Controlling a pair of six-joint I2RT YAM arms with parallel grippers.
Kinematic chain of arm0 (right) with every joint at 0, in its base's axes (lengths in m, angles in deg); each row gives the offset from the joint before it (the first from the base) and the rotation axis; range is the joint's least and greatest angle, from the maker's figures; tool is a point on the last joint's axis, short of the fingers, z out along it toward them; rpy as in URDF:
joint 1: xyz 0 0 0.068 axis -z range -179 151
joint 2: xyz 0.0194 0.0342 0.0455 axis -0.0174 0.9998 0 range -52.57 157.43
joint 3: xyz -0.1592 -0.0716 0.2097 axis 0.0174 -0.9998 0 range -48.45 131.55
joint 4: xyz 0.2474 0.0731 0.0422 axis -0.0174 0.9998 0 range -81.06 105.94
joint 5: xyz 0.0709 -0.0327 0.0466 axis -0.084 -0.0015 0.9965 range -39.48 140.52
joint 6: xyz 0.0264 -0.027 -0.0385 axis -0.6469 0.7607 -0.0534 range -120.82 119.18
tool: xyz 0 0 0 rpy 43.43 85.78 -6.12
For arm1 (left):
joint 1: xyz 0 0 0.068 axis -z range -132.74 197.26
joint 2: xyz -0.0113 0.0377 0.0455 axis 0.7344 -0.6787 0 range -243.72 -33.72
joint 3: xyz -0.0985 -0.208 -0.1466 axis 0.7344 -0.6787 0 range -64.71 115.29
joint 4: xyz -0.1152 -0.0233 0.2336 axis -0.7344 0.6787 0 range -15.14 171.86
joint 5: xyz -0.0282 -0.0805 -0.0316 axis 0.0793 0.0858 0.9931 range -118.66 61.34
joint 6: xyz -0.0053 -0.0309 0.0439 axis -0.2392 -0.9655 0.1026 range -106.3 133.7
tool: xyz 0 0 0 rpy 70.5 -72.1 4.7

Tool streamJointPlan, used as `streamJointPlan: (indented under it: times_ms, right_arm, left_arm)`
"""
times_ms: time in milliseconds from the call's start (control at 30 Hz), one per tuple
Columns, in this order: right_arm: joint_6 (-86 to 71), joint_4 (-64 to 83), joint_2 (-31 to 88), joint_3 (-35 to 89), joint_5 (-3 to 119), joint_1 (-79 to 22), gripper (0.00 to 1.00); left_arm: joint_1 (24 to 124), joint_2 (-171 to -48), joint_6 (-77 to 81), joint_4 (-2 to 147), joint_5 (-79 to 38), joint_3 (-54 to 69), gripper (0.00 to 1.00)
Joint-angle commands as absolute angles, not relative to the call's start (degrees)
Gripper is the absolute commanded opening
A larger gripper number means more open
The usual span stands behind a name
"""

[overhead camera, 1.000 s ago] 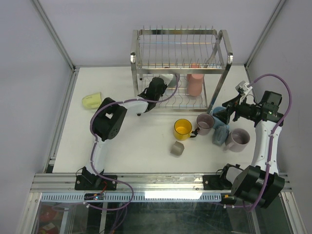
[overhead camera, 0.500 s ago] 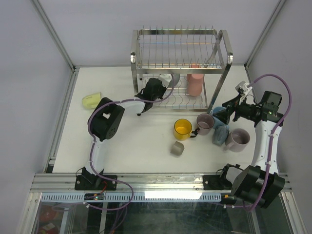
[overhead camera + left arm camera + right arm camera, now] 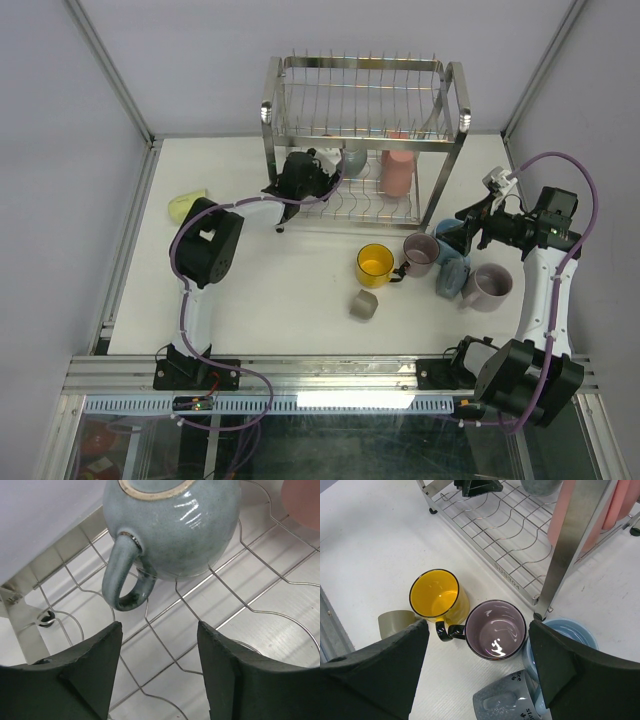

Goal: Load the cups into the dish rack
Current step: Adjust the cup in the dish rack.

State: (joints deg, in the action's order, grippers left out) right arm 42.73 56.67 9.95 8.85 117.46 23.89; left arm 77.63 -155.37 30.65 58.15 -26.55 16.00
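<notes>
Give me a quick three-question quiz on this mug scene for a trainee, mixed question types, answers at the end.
1. True or false: the left gripper is clamped on the grey-blue mug.
2. Which mug stands beside the grey-blue one on the lower tier of the dish rack? A pink mug; B mauve mug; C light blue mug.
3. Is the yellow mug on the table upright or tipped over?
Key: 1 false, its jaws stand open, clear of the mug; 2 A; 3 upright.
</notes>
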Motion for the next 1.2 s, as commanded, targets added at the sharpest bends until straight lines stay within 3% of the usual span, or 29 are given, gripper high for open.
streamJointPlan:
  times_ms: [0, 267, 533, 800, 1100, 1167]
  right_arm:
    - [43.65, 56.49, 9.98, 9.56, 119.94, 24.11, 0.84]
    - [43.80, 56.67, 9.83, 9.43, 119.89, 24.12, 0.84]
    - [43.98, 56.67, 9.92, 9.53, 119.96, 24.11, 0.84]
    - [44.00, 56.84, 9.83, 9.56, 119.91, 24.11, 0.84]
    - [43.98, 56.84, 9.74, 9.64, 119.87, 24.12, 0.84]
    - [43.97, 56.84, 9.74, 9.56, 119.82, 24.14, 0.84]
  left_arm:
    - [77.98, -151.83, 34.64, 50.30, -28.34, 15.97, 0.62]
    - [80.28, -154.69, 42.65, 45.76, -35.91, 17.71, 0.58]
    - [79.98, -158.18, 47.22, 55.75, -30.88, 24.68, 0.57]
    - [78.79, -160.60, 46.24, 62.35, -23.69, 28.79, 0.48]
    - [78.19, -160.01, 42.33, 62.83, -19.27, 28.78, 0.21]
    - [78.17, -159.62, 41.14, 62.84, -17.71, 28.49, 0.19]
